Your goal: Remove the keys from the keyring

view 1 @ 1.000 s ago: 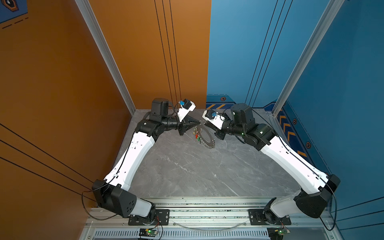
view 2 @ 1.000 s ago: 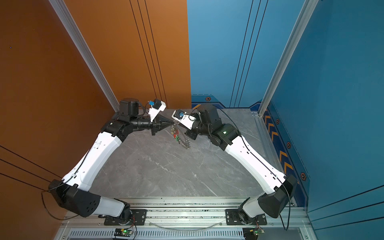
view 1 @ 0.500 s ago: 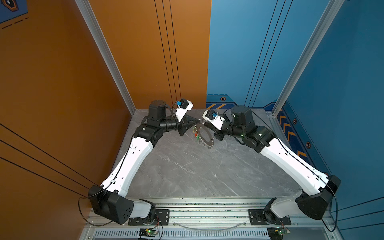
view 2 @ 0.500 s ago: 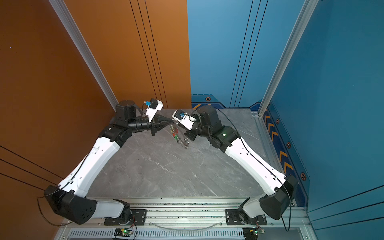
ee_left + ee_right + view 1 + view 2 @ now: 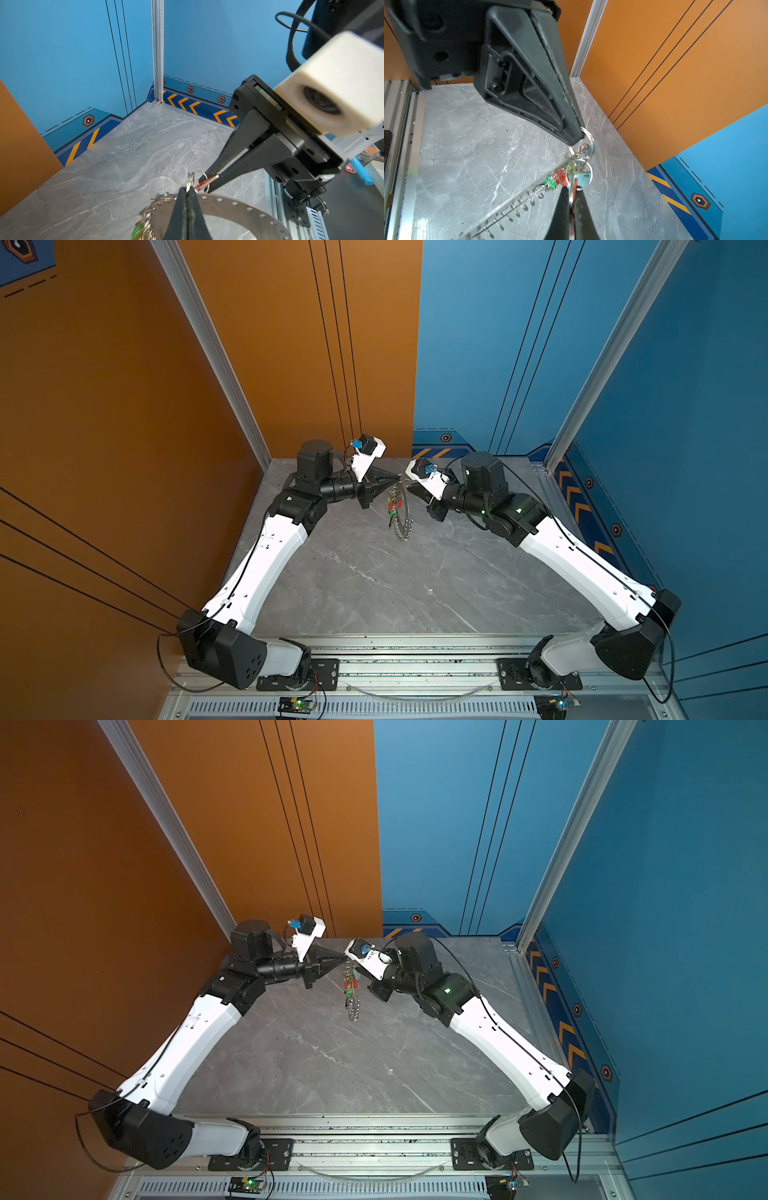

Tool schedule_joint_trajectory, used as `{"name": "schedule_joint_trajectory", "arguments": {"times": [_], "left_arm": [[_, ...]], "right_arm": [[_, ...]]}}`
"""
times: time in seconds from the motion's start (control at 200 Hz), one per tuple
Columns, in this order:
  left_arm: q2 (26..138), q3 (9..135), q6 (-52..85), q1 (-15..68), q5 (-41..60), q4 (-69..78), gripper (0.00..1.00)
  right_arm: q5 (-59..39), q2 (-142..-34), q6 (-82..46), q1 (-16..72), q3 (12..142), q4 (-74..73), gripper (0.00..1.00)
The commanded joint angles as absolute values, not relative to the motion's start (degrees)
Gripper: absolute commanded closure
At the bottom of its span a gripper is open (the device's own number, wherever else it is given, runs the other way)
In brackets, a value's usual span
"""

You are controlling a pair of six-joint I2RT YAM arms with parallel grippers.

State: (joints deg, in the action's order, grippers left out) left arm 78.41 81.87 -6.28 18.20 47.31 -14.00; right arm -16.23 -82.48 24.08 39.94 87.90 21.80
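Between the near-touching tips of the two grippers, lifted well clear of the table [image 5: 374, 580], hung the keyring [image 5: 228, 205], edge-on in both top views, with the other keys [image 5: 559, 177] bunched just beneath those tips. The left gripper [image 5: 397, 477] was clamped on a split ring [image 5: 190, 179] at the disc's upper rim and carried the whole disc. The right gripper [image 5: 410, 489], facing it, was clamped on a single key [image 5: 571, 197] with a red tag [image 5: 201, 185]; how that key joined the tangle of wire could not be made out. The step in hand looked like working this one key off its ring. The next move probably called for the right gripper to draw and turn the key along the coil, away from the left gripper's tips, while the left held firm, since a straight tug would likely just drag the disc along. Below both grippers lay grey marble-patterned tabletop. Orange panels [image 5: 291, 344] rose behind the left gripper and blue panels [image 5: 478, 344] behind the right, with aluminium corner posts and chevron-striped skirting [image 5: 187, 104] at the blue wall's foot.
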Motion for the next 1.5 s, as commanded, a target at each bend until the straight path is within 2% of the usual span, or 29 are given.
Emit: {"name": "schedule_joint_trajectory", "arguments": {"times": [0.0,0.646,1.261,1.492], "left_arm": [[77.16,82.61,-9.06,17.94,41.88,-13.42,1.00],[79.32,85.04,-19.24,20.64,36.80,-28.19,1.00],[86.28,91.32,-28.62,22.59,51.49,-47.67,1.00],[87.89,91.41,-32.02,22.65,53.02,-50.81,1.00]], "right_arm": [[-15.21,-79.67,23.72,41.57,87.91,23.52,1.00],[-11.01,-81.64,33.08,43.99,96.37,29.83,1.00],[-13.65,-87.25,39.71,44.12,107.20,38.21,1.00],[-14.26,-89.02,41.69,43.86,110.01,42.30,1.00]]}}
